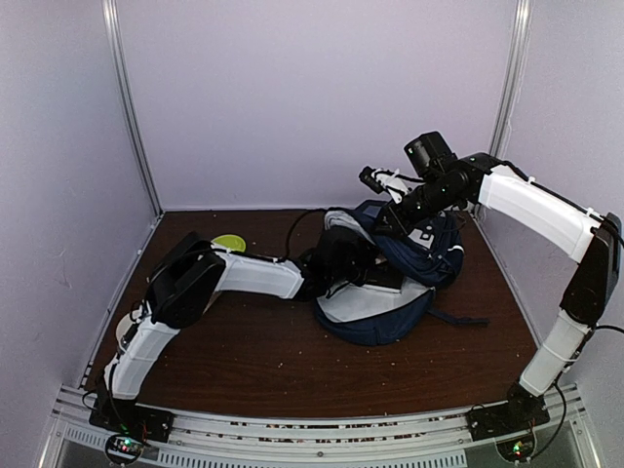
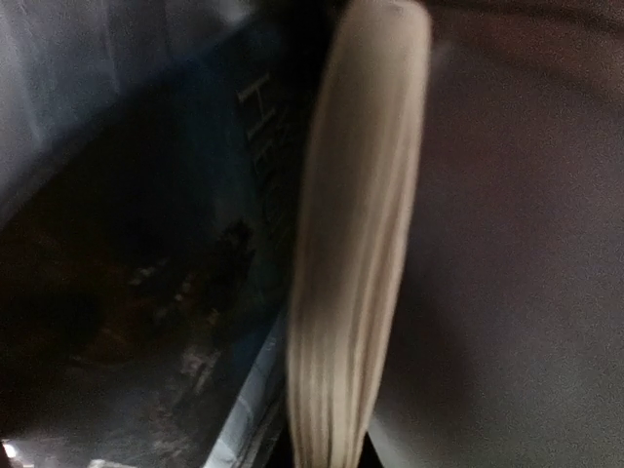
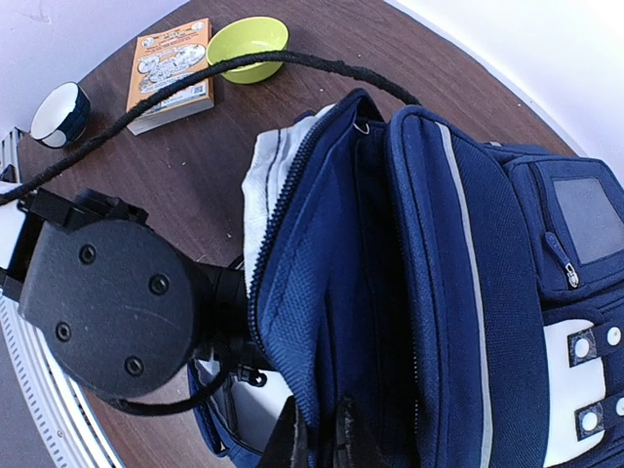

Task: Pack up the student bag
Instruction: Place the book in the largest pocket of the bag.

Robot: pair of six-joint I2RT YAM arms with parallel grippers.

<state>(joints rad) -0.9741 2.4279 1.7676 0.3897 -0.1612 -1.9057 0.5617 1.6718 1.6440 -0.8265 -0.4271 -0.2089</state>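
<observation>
A: Student bag (image 1: 390,278), two o'clock of the table (image 1: 292,361) centre, unzipped; right gripper (image 3: 320,431) pinches its rim.
B: Left gripper (image 1: 343,261) inside, grip unclear. Book (image 3: 171,73), bowl (image 3: 247,41), cup (image 3: 58,112) lie outside, unpacked.

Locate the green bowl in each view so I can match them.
Top external: green bowl left of centre, left of the student bag.
Left wrist: not in it.
Right wrist: at the top, left of centre, beside the book.
Shared landmark: the student bag.
</observation>
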